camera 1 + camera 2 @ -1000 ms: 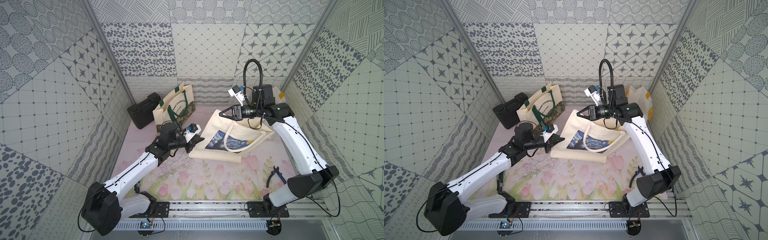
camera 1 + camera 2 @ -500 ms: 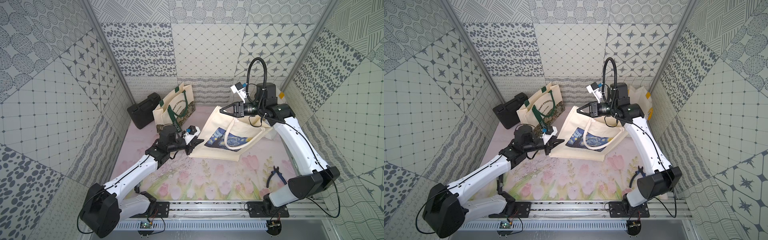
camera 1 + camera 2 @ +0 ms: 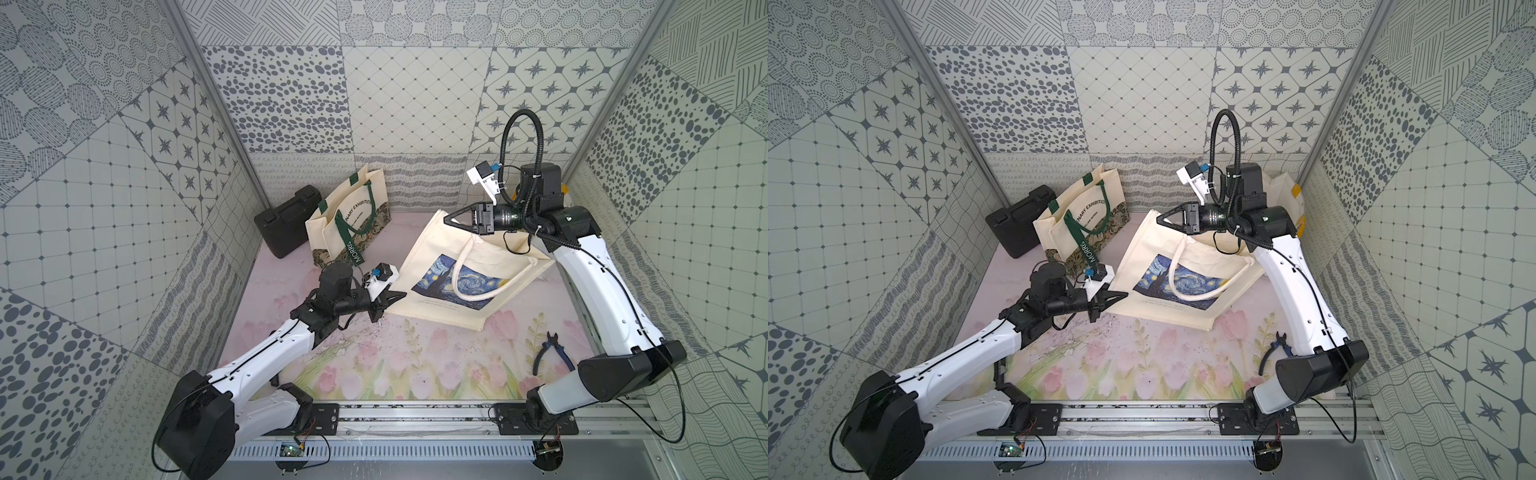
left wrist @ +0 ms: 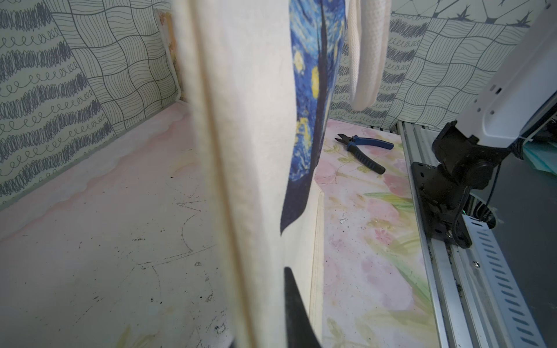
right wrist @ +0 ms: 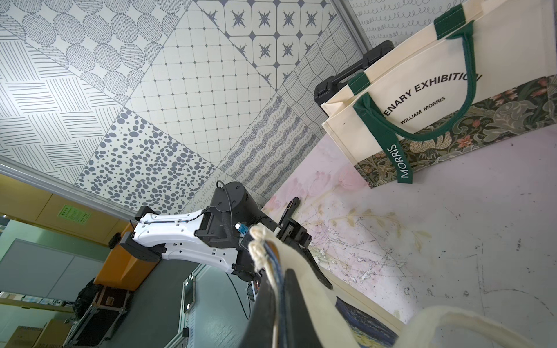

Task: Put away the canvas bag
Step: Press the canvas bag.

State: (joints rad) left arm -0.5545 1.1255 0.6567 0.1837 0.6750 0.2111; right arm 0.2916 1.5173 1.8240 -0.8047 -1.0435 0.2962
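The right fingers (image 3: 446,219) clench the bag's (image 3: 428,257) raised top corner, on the side nearer the tote (image 3: 349,220). The bag slopes lengthwise down to the surface (image 3: 415,365), where the left fingers (image 3: 392,298) pinch its lower corner nearer the tote.

White links (image 3: 266,353); black joints (image 3: 623,370); looped black cable (image 3: 521,112)

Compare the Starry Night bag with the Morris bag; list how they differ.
Pose: the Starry Night bag hangs tilted from the right pincer, shut on its corner; the Morris bag stands upright, unheld.
Handles: cream on the Starry Night bag, dark green on the Morris bag.
Print: Starry Night bag, blue swirling painting; Morris bag, black lettering over floral band.
Both are cream canvas totes.
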